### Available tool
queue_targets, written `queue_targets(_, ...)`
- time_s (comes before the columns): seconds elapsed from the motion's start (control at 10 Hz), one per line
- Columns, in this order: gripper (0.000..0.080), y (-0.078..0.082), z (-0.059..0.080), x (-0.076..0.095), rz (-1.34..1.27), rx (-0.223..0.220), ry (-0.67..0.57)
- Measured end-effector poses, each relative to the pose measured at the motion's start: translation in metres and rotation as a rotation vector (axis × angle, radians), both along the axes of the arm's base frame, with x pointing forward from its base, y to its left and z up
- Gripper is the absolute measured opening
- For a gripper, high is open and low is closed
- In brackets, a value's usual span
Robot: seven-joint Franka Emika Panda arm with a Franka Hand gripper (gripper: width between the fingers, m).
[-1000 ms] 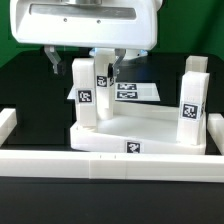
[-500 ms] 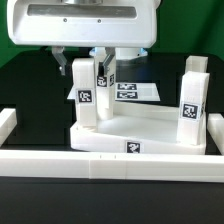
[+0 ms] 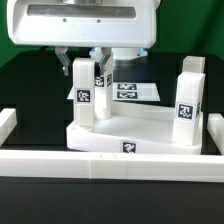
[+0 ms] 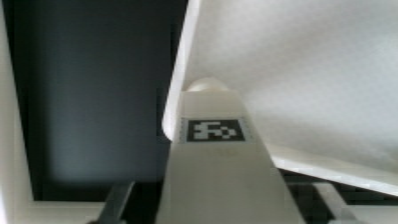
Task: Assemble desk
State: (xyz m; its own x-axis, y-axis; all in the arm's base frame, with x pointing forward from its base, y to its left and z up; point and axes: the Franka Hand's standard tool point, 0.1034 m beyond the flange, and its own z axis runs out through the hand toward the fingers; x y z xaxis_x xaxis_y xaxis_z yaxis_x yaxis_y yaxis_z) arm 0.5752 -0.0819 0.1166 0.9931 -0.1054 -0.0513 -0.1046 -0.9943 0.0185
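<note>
Legs upright in tabletop (image 3: 140, 130) — long axes vertical, fingers (image 3: 100, 65) beside one

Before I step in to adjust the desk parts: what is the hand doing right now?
Hand: closed on the top of the upright leg standing on the tabletop.
</note>
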Motion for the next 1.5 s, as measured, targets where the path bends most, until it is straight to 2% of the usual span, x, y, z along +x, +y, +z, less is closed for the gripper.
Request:
queue_targets(0.5,0.029,0.0006,-0.0006,-0.0001,-0.321,-0.016,-0.004)
queue_targets(0.7,0.029,-0.0006,-0.0018,-0.0011,-0.498,-0.002,-0.016)
queue_targets(1.5,0.029,-0.0034,-0.0026,-0.0002,-1.171,0.005,-0.019)
